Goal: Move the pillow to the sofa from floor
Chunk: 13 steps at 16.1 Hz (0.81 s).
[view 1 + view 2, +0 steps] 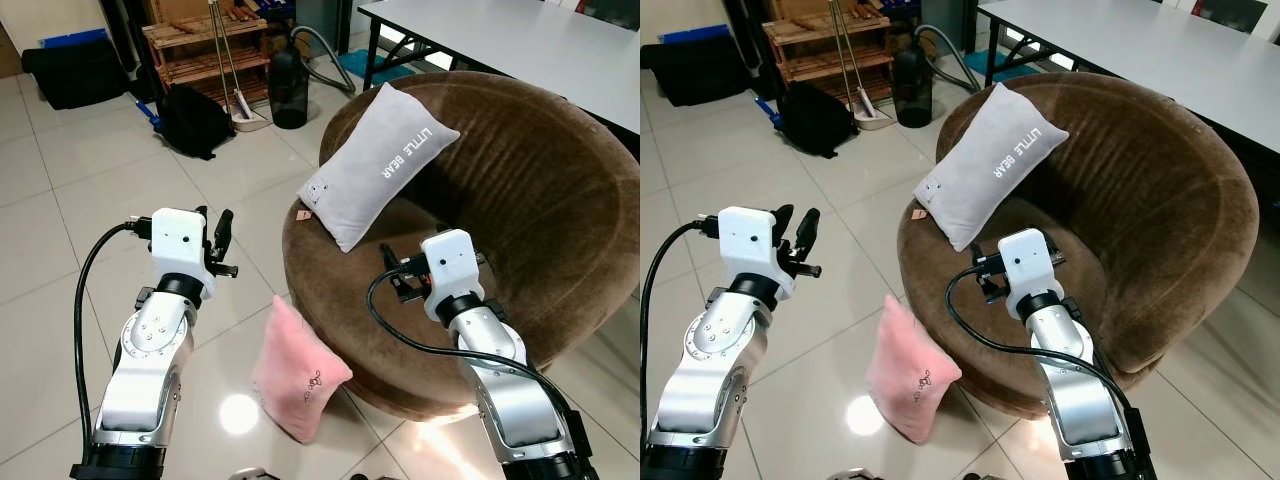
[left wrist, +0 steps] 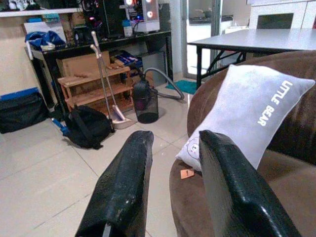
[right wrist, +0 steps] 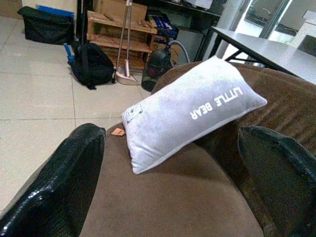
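Pink pillow [image 1: 296, 372] was down on the tiled floor [image 1: 90, 190], propped against the front of the round brown sofa [image 1: 560, 200], sitting between the two arms. A grey pillow [image 1: 375, 165] with "LITTLE BEAR" on it was already up on the sofa, leaning on the back cushion and rim. The left end effector [image 1: 220, 240] hung over the floor just left of the sofa, holding nothing, fingers [image 2: 123, 187] with a narrow gap between them. The right end effector [image 3: 173, 187] was out over the seat, fingers spread wide, nothing in it either, aimed at the grey pillow. Behind all that were a black backpack [image 1: 192, 120], a wooden rack [image 1: 205, 55] and a grey table [image 1: 520, 45].
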Available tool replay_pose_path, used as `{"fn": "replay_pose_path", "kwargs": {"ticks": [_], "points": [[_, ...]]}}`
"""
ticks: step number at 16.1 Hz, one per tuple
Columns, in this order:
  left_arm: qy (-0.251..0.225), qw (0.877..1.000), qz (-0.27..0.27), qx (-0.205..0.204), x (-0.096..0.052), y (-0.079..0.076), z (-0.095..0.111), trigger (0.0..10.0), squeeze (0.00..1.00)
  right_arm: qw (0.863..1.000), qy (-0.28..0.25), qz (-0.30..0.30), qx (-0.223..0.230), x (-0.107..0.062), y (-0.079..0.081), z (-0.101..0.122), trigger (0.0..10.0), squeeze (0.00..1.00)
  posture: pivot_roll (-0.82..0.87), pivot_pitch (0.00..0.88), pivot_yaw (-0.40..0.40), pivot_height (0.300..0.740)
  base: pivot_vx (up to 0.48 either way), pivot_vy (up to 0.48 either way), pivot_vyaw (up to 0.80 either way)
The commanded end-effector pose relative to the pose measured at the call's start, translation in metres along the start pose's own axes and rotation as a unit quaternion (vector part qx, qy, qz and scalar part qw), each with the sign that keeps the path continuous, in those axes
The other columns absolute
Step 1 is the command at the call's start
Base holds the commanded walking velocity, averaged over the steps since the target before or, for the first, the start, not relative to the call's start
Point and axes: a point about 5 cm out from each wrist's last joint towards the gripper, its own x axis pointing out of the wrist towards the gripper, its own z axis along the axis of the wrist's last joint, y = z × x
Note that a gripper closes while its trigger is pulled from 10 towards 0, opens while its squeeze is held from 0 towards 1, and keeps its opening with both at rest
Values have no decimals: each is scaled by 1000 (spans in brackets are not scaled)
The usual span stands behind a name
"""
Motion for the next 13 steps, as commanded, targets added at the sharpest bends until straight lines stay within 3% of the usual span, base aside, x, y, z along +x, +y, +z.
{"fn": "replay_pose_path", "kwargs": {"ticks": [1, 5, 9, 13], "points": [[-14, 1000, -2, 2, -1, 2, 6, 10000, 0, 1000, -2, 5, 1, -1, 2, 0, 10000, 0, -6, 50, -6, 740, 0, 480, 0], [-14, 1000, -2, 1, 0, 1, 6, 10000, 0, 1000, -1, 2, 7, 0, 2, 1, 10000, 0, -6, 51, -5, 740, 0, 480, 0], [-13, 1000, 4, 5, 1, 3, 7, 10000, 0, 1000, -1, 5, 18, 1, 4, 2, 10000, 0, -6, 47, -5, 740, 0, 0, 0], [-16, 1000, 6, 7, 2, 4, 8, 10000, 0, 1000, 0, 4, 23, 2, 3, 2, 10000, 0, -4, 44, -6, 701, 0, 0, 0]]}}
